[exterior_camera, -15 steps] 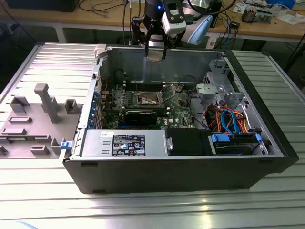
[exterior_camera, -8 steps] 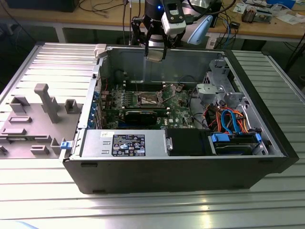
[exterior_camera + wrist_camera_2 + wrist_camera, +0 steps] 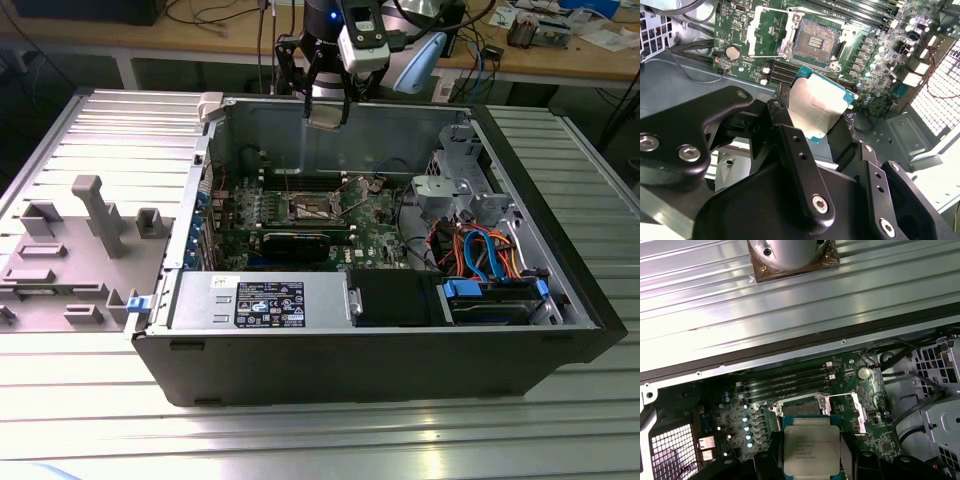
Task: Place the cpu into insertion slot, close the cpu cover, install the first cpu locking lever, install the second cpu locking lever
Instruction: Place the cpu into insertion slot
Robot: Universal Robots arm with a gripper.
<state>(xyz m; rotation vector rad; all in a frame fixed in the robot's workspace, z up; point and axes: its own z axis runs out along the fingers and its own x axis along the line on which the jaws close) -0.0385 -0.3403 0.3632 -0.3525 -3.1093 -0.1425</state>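
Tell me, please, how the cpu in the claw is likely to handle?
The cpu looks a thin, flat plate, so probably stiff and light. Its smooth metal top may slip if the claw loosens on its edges. Its thin green edge likely chips if knocked.

Satin pale-grey metal top on the cpu [image 3: 817,107], teal board edge. Glossy green circuit board [image 3: 727,27] round the silvery-rimmed insertion slot [image 3: 816,44]. Matt black jaws. Ribbed, shiny metal desk [image 3: 300,440].
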